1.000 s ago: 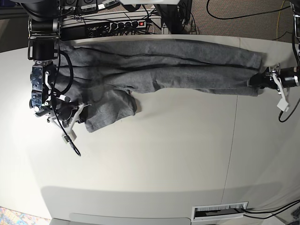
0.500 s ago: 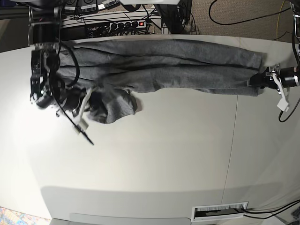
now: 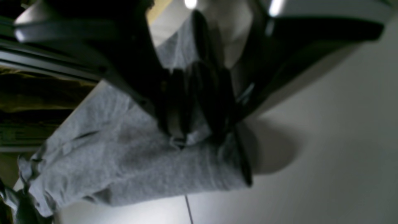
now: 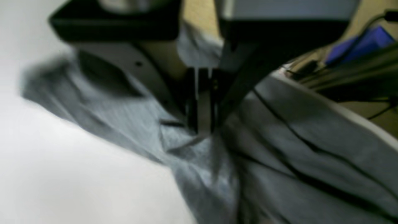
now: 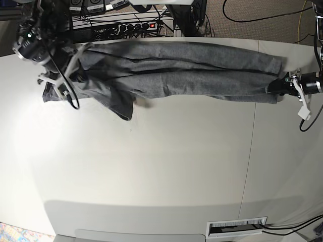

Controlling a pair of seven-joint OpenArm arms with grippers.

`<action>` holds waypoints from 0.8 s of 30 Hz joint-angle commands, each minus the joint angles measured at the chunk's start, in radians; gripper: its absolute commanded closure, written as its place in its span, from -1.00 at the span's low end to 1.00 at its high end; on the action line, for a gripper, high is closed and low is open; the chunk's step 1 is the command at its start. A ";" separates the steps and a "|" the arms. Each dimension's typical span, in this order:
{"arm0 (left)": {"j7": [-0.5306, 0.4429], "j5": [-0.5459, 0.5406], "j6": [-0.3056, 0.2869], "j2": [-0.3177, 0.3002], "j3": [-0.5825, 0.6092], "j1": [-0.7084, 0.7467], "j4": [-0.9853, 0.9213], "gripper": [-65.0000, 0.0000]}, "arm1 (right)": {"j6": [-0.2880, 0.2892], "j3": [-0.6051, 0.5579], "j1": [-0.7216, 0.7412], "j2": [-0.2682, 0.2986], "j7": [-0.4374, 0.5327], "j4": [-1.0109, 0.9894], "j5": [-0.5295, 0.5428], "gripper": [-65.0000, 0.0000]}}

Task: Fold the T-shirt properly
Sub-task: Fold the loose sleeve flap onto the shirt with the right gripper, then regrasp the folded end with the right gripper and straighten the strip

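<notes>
Both tools clamped on the T-shirt [image 5: 176, 70] — right tool [image 5: 63, 80] on the sleeve end, left tool [image 5: 280, 85] on the hem. Risk: sleeve bunches, or thin pinch slips — fold skews on the worktop [image 5: 166, 166].

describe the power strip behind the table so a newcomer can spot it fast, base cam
Start at the large off-white table and follow its far edge, where the long heather-grey cotton T-shirt lies stretched. Just beyond that edge, left of centre, sits a black power strip among dark cables. Its small glowing red switch sets it apart from the gear around it.
</notes>
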 commanded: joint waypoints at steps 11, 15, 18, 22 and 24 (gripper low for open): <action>0.031 0.058 0.014 -0.015 0.003 0.001 0.001 0.38 | 0.001 0.118 -0.101 0.016 0.002 0.039 0.014 1.00; 0.031 0.058 0.014 -0.015 0.003 0.001 0.001 0.38 | 0.001 0.118 -0.123 0.015 -0.017 0.039 0.005 1.00; 0.029 0.058 0.014 -0.015 0.003 0.001 0.001 0.38 | 0.000 0.118 -0.132 0.015 -0.026 0.039 -0.037 1.00; 0.030 0.058 0.014 -0.015 0.003 0.001 0.001 0.38 | -0.002 0.118 -0.147 0.015 -0.061 0.039 -0.129 1.00; 0.030 0.058 0.014 -0.015 0.003 0.001 0.001 0.38 | -0.002 0.118 -0.153 0.015 -0.060 0.039 -0.182 1.00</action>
